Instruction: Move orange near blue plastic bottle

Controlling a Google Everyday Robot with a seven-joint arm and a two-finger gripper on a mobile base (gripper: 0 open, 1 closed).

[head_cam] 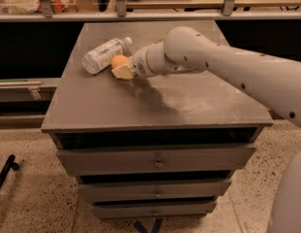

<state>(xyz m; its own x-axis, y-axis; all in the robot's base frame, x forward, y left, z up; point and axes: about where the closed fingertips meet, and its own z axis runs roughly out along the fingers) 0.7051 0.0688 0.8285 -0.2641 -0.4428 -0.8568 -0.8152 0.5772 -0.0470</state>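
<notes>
The blue plastic bottle [103,55] lies on its side at the back left of the grey cabinet top [189,101], with its white cap pointing right. The orange [119,60] is right beside the bottle's cap end, close to touching it. My gripper [121,67] reaches in from the right on a white arm and is opening around the orange. One pale yellow fingertip [123,72] shows in front of the fruit, low over the surface. The other finger is hidden behind it.
The cabinet has three drawers [155,161] below its top. A rail and shelf [141,14] run along the back. A sliver of green [161,37] shows behind my arm. A black bar [5,174] lies on the speckled floor at the left.
</notes>
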